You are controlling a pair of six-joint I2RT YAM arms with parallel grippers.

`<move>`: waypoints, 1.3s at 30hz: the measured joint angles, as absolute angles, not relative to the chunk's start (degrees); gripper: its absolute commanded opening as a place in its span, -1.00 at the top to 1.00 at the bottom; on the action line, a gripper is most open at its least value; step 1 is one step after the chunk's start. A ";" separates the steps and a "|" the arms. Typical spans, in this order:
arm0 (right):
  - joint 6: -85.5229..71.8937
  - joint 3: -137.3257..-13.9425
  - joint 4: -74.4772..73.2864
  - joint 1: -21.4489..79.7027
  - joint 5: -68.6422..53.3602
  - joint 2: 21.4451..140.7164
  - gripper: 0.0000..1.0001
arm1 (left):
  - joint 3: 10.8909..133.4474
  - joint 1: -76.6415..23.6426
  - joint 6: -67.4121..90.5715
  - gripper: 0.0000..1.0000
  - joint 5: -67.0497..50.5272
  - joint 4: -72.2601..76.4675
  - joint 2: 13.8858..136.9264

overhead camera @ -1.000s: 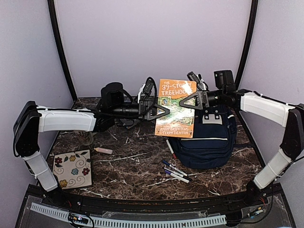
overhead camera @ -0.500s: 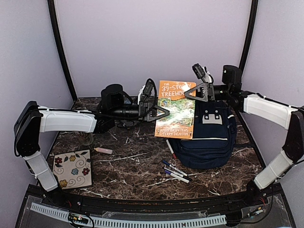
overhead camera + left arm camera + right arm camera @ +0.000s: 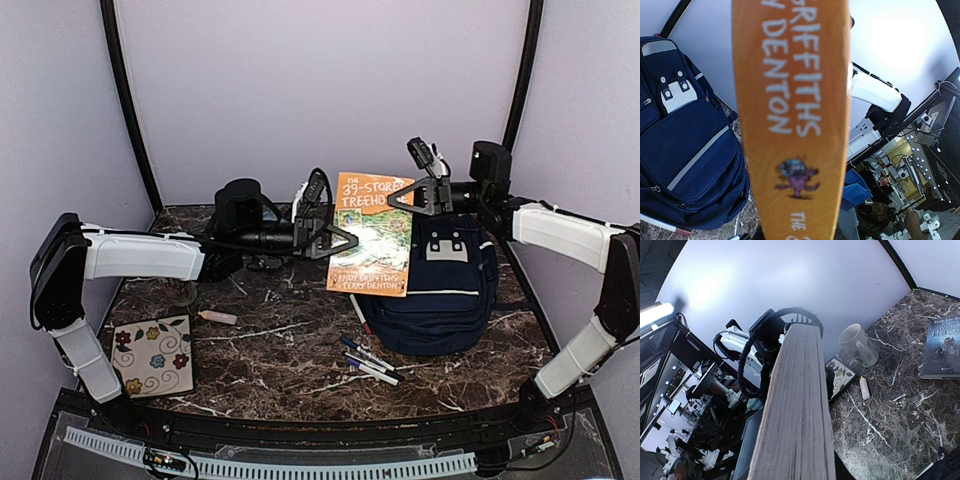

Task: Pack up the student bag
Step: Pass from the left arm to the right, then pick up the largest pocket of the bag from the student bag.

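An orange paperback book stands upright above the table, between my two grippers. My left gripper is shut on its left, spine side; the orange spine fills the left wrist view. My right gripper is closing on the book's upper right corner, and the grey page edge runs straight into its jaws. The navy student bag lies on the table right of the book, below the right gripper, its white studded patch facing up. Neither wrist view shows its own fingers.
Several pens lie in front of the bag. A floral notebook, a small pink bottle and a clear mug sit at the left. A dark book lies flat near the back wall.
My right gripper rose from lower on the book's right edge to its upper right corner and is closing on it. The left gripper kept its hold, and the book sank slightly.
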State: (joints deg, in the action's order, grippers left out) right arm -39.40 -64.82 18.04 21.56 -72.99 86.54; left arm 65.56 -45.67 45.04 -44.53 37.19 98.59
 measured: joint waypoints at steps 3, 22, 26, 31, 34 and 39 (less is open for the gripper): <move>-38.92 -64.58 17.76 21.52 -72.36 86.54 0.65 | 65.56 -45.71 44.95 0.74 -44.31 36.95 98.63; -13.17 -64.64 -8.73 6.26 -56.71 76.84 1.00 | 72.66 -47.86 25.98 -0.05 -17.45 7.88 98.87; -9.37 -63.29 -12.64 -2.04 -54.22 71.05 1.00 | 78.43 -51.86 18.90 -0.03 -12.34 1.63 101.10; -6.63 -62.48 -17.91 -11.38 -54.11 68.60 1.00 | 87.68 -58.17 8.23 -0.01 -8.45 -4.01 107.79; -5.23 -62.17 -21.17 -14.50 -54.28 68.64 1.00 | 92.79 -61.30 1.58 0.03 -6.74 -7.16 112.95; -4.97 -58.57 -22.48 -16.64 -55.02 67.88 1.00 | 97.49 -65.41 -3.81 0.08 -5.32 -10.26 119.02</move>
State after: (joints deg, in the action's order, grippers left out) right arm -4.97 -58.57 -22.48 -16.64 -55.02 67.88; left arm 97.49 -65.41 -3.81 -5.32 -10.26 119.02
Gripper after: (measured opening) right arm 0.208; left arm 0.463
